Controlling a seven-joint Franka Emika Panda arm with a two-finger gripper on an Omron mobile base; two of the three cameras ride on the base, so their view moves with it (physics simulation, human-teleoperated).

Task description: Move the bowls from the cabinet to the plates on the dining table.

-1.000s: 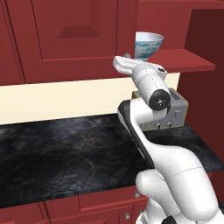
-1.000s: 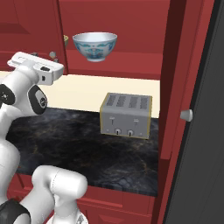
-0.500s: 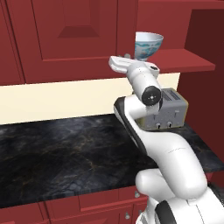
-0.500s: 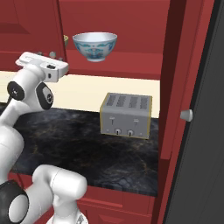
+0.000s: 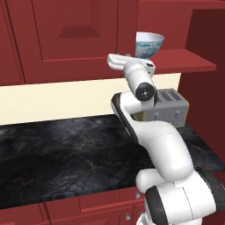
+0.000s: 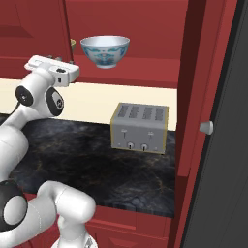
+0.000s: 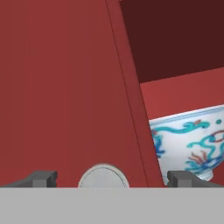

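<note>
The white bowl (image 6: pixel 105 51) with blue-teal pattern stands upright on the red shelf (image 5: pixel 184 60) of the open cabinet (image 6: pixel 140 29). The gripper (image 7: pixel 113 178) is raised near the shelf's level, to the bowl's left in both base views, its jaws wide and holding nothing. In the hand view a round silver knob (image 7: pixel 103 176) sits between the fingertips (image 7: pixel 41 178) on the red door. Below, a silver toaster (image 6: pixel 139 128) rests on the black marbled counter (image 5: pixel 66 154). No writing can be read anywhere.

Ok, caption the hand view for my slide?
Open gripper faces the cabinet door, patterned bowl on the shelf beside.
</note>
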